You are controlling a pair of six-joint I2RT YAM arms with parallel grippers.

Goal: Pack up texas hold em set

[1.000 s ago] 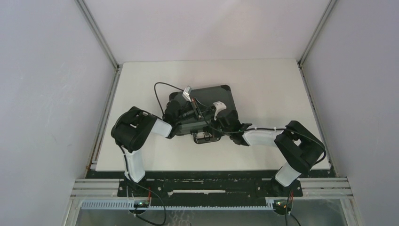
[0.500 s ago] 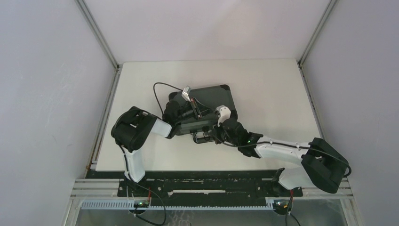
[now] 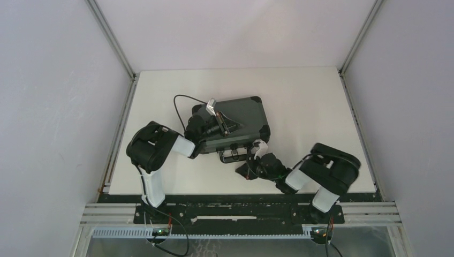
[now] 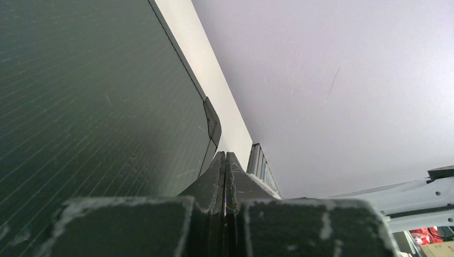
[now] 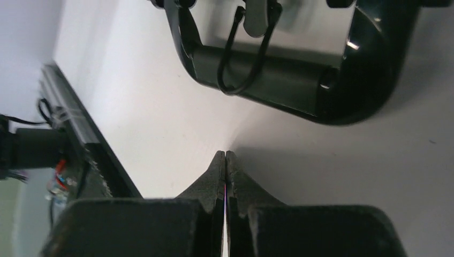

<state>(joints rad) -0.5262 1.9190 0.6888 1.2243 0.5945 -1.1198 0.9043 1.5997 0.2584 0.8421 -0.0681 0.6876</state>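
Surface: white flat table (image 3: 316,107) carries everything; grey walls close it in on three sides.
Case: small dark-grey hard briefcase (image 3: 246,110) lies flat at the table's centre with its lid down. Its long axis runs left to right, slightly skewed. Contents are not visible.
Arms: left arm (image 3: 155,150) reaches over the case; right arm (image 3: 326,171) is folded low near the front edge.
Handle: black looped carry handle (image 5: 278,80) projects from the case's near side, toward the arm bases.
Left gripper: left gripper (image 4: 226,160) has its fingers pressed together and empty, over the lid; contact cannot be confirmed.
Right gripper: right gripper (image 5: 225,158) has its fingers pressed together and empty, low over bare table.
Key relation: the handle lies just ahead of the right gripper, apart from it; this arm is judged nearer to the case's front side.
Obstruction: nothing stands between the right gripper and the handle.
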